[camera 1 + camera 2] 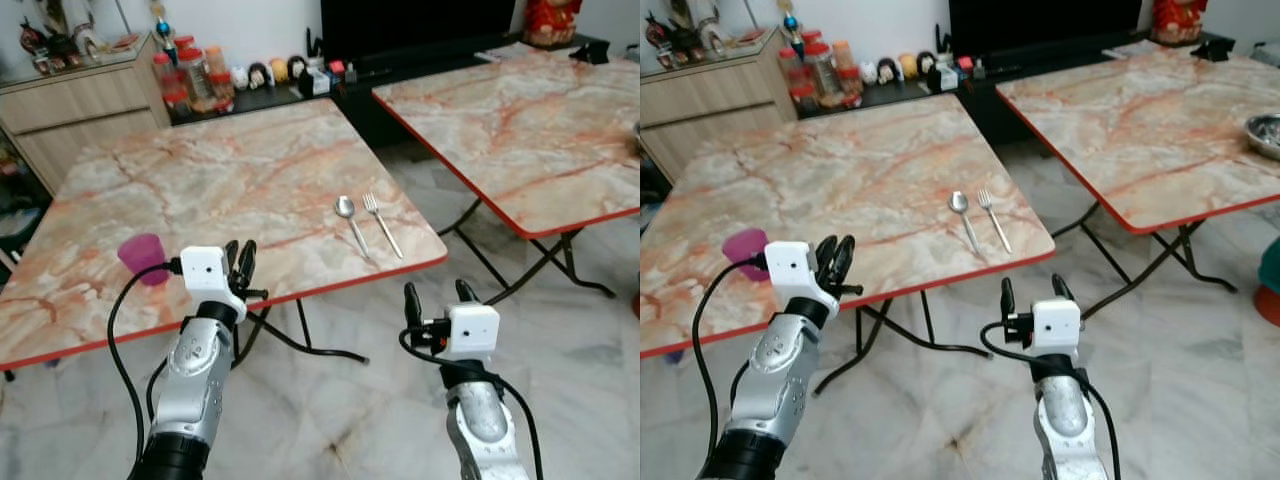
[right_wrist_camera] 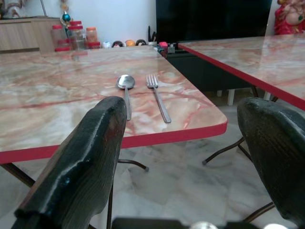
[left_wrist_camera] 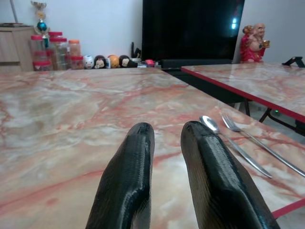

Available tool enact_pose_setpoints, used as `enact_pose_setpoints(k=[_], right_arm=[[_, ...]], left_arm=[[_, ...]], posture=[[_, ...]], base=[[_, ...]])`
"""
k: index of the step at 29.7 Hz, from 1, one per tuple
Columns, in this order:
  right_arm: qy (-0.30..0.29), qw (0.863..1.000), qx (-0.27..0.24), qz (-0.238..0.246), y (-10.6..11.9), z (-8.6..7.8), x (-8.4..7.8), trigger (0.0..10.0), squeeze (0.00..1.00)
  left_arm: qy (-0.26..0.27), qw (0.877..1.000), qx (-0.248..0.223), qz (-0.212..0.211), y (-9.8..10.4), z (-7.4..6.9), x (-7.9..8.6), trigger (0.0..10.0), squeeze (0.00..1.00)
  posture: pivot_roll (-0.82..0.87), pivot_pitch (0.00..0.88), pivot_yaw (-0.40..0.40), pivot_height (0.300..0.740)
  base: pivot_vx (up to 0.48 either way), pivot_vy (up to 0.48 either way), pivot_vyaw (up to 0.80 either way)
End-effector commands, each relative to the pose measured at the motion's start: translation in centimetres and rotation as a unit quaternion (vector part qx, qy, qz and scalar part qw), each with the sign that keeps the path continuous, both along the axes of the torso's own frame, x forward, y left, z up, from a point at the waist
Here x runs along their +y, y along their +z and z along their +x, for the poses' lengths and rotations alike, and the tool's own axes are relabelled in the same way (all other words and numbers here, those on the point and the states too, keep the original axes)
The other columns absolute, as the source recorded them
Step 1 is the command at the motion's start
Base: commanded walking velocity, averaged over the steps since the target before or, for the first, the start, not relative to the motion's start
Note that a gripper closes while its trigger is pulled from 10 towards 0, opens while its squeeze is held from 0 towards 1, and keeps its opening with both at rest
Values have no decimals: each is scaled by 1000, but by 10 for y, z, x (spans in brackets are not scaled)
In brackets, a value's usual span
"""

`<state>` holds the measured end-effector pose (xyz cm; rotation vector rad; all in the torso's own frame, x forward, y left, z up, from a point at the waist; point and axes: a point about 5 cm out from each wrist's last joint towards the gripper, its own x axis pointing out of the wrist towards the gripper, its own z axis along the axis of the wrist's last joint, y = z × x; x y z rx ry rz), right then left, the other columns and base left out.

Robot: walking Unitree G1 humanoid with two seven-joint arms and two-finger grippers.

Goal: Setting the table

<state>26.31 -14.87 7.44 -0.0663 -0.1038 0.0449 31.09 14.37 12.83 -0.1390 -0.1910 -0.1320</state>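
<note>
A metal spoon (image 1: 347, 209) and a fork (image 1: 381, 224) lie side by side near the front right corner of the near marble table (image 1: 230, 170). A pink cup (image 1: 143, 258) stands at the table's front edge on the left. My left gripper (image 1: 240, 260) hovers over that front edge, just right of the cup, its fingers (image 3: 138, 157) almost together with nothing between them. Slightly above table height and in front of the corner, my right gripper (image 1: 437, 293) is held wide open and empty. It faces the spoon (image 2: 126, 82) and fork (image 2: 153, 83).
A second marble table (image 1: 520, 130) stands to the right across a narrow gap, with a metal bowl (image 1: 1265, 135) at its right edge. Folding legs (image 1: 300, 340) run under the near table. Jars (image 1: 190, 80), figurines and a wooden cabinet (image 1: 80, 115) line the back wall.
</note>
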Motion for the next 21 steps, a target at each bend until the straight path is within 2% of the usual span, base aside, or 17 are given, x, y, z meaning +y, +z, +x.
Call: enact_pose_setpoints(k=[1, 4, 10, 14, 19, 21], right_arm=[[14, 1000, -12, -8, 5, 2, 6, 10000, 0], [26, 999, -18, -20, 6, 1, 9, 10000, 0], [27, 999, -16, -14, 5, 0, 10, 10000, 0], [22, 1000, -12, 2, 4, 0, 9, 10000, 0], [22, 1000, -14, -4, 4, 0, 8, 10000, 0], [23, 999, -17, -22, 5, -2, 7, 10000, 0]], left_arm=[[6, 1000, -4, 11, 1, 0, 5, 10000, 0], [4, 1000, -4, 11, 2, 0, 5, 10000, 0], [4, 1000, -5, 10, 2, 0, 5, 10000, 0], [3, 1000, -4, 10, 2, 1, 4, 10000, 0], [3, 1000, -4, 10, 2, 1, 4, 10000, 0], [2, 1000, -6, 9, 2, 1, 3, 10000, 0]], posture=[[17, 0, 98, 728], [18, 0, 101, 728], [17, 0, 101, 728], [17, 0, 101, 728], [14, 0, 100, 728], [13, 0, 99, 728]], base=[[0, 0, 0], [0, 0, 0], [0, 0, 649], [0, 0, 0], [0, 0, 0], [0, 0, 0]])
